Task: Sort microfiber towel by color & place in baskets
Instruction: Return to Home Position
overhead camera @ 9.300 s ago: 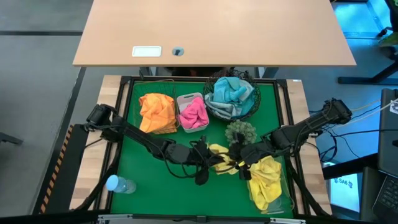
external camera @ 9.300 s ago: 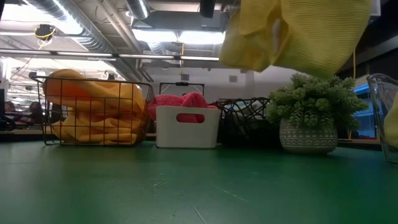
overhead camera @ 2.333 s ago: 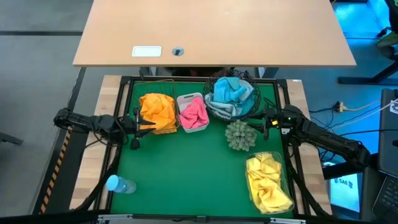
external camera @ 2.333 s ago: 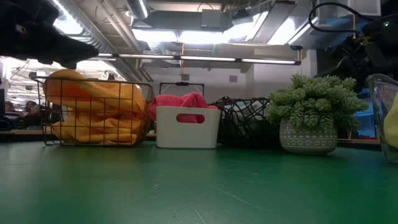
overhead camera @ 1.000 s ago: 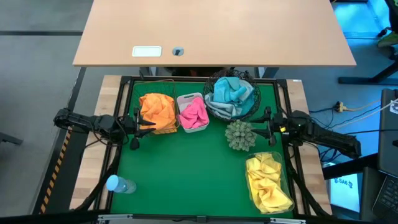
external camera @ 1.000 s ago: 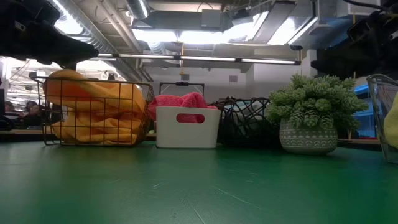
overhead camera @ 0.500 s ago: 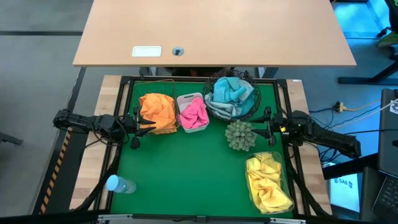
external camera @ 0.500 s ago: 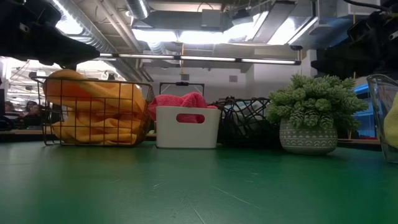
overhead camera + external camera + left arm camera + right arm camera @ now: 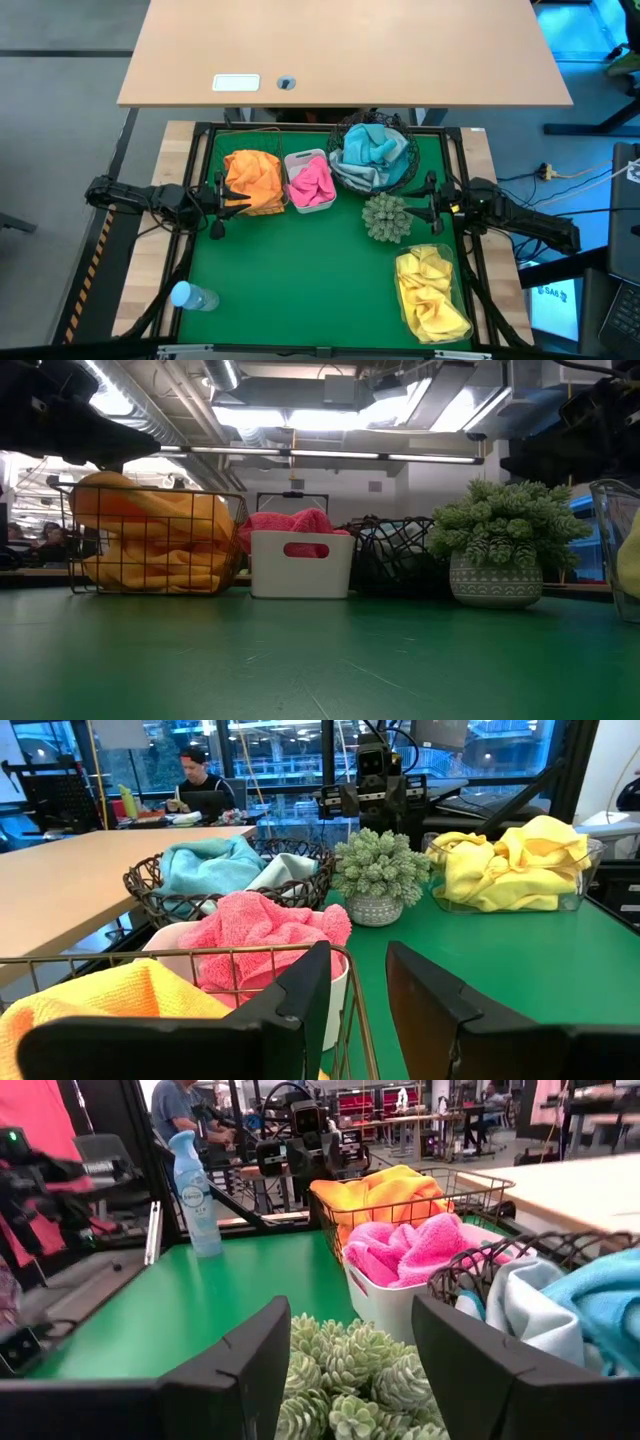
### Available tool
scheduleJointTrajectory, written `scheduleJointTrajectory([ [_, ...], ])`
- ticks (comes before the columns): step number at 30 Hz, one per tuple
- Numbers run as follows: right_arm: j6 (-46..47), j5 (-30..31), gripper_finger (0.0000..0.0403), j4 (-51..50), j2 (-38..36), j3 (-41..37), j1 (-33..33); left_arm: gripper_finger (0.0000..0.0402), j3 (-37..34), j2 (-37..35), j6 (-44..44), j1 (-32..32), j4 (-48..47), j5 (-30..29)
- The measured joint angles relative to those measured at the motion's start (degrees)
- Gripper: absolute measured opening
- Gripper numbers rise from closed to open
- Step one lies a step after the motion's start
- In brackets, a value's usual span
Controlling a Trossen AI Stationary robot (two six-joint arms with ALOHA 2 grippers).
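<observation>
— Both arms have drawn back from mid-worktop to its sides. Left hand [image 9: 220,198] hangs by the wire basket [image 9: 150,491], right hand [image 9: 426,203] by the plant [image 9: 386,216].
— Fingers?
— Spread apart, empty, both.
— Towels?
— Orange towel [image 9: 252,180] in the wire basket, pink towel [image 9: 312,183] in the white tub [image 9: 300,572], blue towels [image 9: 368,148] in the round basket [image 9: 390,555]. The yellow towel [image 9: 430,295] lies lengthwise in the clear tray [image 9: 603,540], long axis front-to-back.

**Workshop under ceiling lights**

Far ahead of the left end effector [image 9: 358,955] are tall dark-framed windows [image 9: 280,745] and a seated person [image 9: 197,770]. To that end effector's side, a pale wooden desk [image 9: 340,50] stands on grey floor [image 9: 60,90]. Ceiling lights [image 9: 300,418] and pipes [image 9: 150,395] run overhead.
</observation>
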Motion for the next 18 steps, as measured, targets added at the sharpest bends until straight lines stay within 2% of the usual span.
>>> scheduleJointTrajectory([
  [3, -3.7, 0.87, 0.0209, -0.1, 0.0, 0.02, 0.75, 0.0095, 0.0, 0.0, 0.0, 0.0, 0.0, 0.0],
  [9, -8.28, 7.34, 0.0209, -0.73, 0.0, 0.02, 4.91, 0.0095, 0.0, 0.0, 0.0, 0.0, 0.01, 0.0],
  [18, -8.3, 7.7, 0.0209, -0.86, 0.0, 0.02, 5.59, 0.0095, 0.0, 0.0, 0.0, 0.0, 0.02, 0.02],
])
